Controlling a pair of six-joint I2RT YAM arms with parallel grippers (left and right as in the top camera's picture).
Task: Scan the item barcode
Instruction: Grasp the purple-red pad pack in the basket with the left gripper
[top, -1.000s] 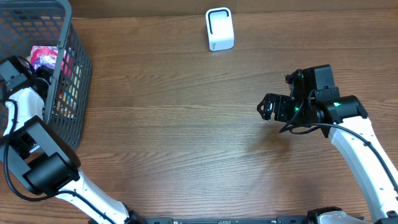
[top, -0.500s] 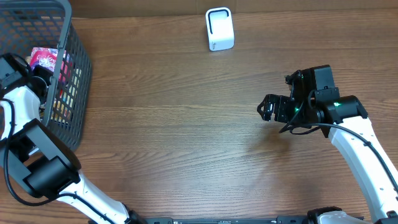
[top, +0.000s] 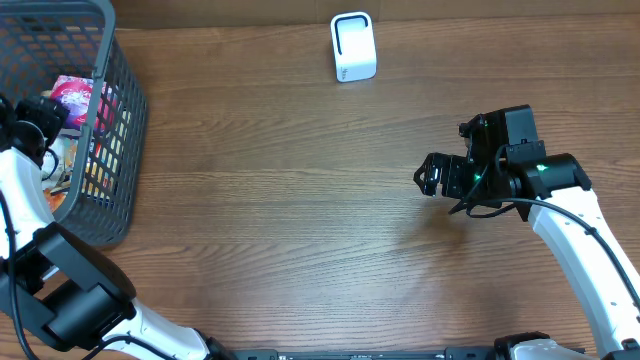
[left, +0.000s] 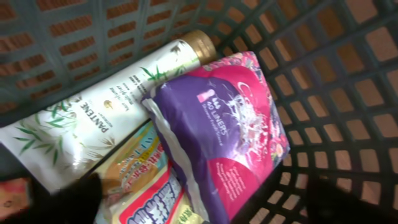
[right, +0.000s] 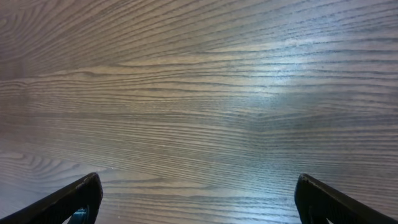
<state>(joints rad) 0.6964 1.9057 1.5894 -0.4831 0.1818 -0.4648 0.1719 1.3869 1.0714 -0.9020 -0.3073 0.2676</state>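
While the left gripper (top: 42, 110) hangs inside the grey basket (top: 125, 130) at the 10 o'clock corner of the bench (top: 280, 220), its jaws stand spread wide and grip nothing.

Left wrist view: purple liner pack (left: 230, 124) lies tilted on the basket floor. It touches a white Pantene bottle (left: 106, 118) at its 10 o'clock and overlaps a yellow-and-pink packet (left: 146, 190) at its 7 o'clock.

White scanner (top: 353, 46) stands upright at 12 o'clock, well apart from the basket.

Right gripper (top: 432, 175) sits at 3 o'clock over bare wood, jaws spread, empty.
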